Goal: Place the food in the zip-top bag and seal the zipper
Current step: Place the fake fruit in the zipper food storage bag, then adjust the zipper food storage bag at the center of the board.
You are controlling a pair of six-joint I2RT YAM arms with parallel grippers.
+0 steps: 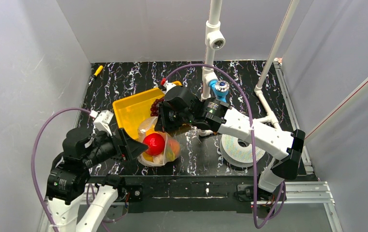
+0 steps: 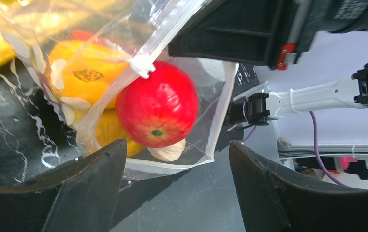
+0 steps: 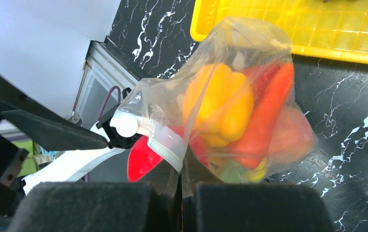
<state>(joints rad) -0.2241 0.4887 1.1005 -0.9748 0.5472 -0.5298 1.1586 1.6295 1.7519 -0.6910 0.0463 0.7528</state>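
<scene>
The zip-top bag [image 1: 165, 153] lies in front of the yellow tray [image 1: 129, 110], crinkled and holding food: a yellow pepper [image 3: 218, 104], an orange carrot [image 3: 269, 113] and more. A red apple [image 2: 156, 110] sits at the bag's mouth, beside a white garlic-like piece [image 2: 168, 151]. My right gripper [image 3: 182, 166] is shut on the zipper [image 3: 165, 142] strip, lifting that edge; a white slider [image 3: 124, 124] shows on it. My left gripper [image 2: 176, 147] stands open just short of the apple and the bag's corner, nothing between its fingers [image 2: 82, 188]. Purple grapes [image 1: 156, 104] lie in the tray.
A round white spool disc [image 1: 242, 147] lies right of the bag under the right arm. A white pole [image 1: 212, 53] with a blue fitting [image 1: 220, 88] rises behind. A yellow-handled screwdriver [image 1: 97, 70] lies at the far left corner. Grey walls close in both sides.
</scene>
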